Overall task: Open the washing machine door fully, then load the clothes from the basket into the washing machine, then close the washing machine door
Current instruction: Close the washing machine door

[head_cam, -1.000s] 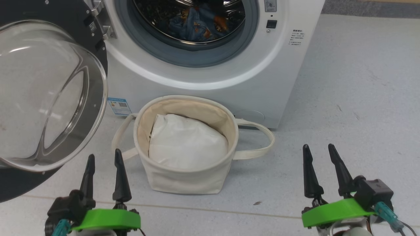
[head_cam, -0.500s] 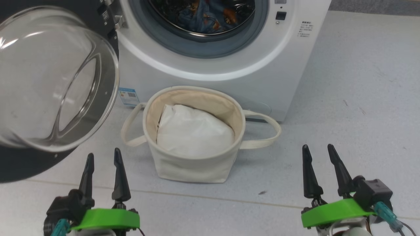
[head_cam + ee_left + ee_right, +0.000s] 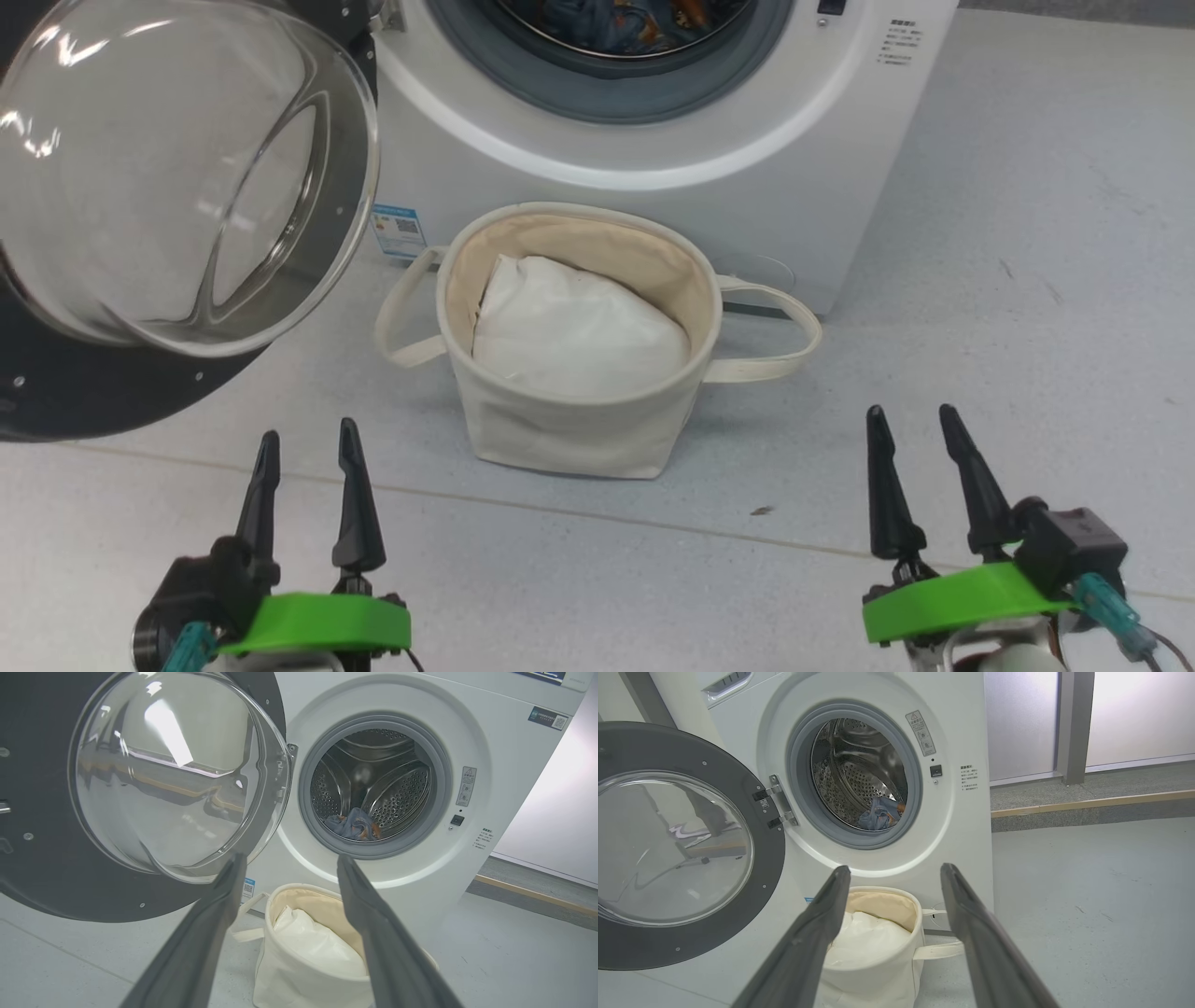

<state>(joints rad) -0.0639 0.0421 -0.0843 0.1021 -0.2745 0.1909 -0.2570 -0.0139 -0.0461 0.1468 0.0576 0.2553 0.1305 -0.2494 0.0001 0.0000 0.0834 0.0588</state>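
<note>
Two pairs of dark jaws, spread, empty.
One round cream canvas basket (image 3: 579, 429) holds one white bundle (image 3: 579, 331); behind it, one white washing machine (image 3: 653, 205), black-rimmed glass door (image 3: 177, 177) open, one blue printed garment (image 3: 355, 828) in its steel drum (image 3: 392, 788).

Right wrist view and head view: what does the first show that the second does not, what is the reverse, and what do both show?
Right wrist view: the steel drum deep inside, a wooden strip along the floor edge, pale wall panels. Head view: the left gripper, open, and the left loop handle of the basket. Both: the basket with its white bundle, the open washing machine door, the clothes in the drum, the open right gripper.
</note>
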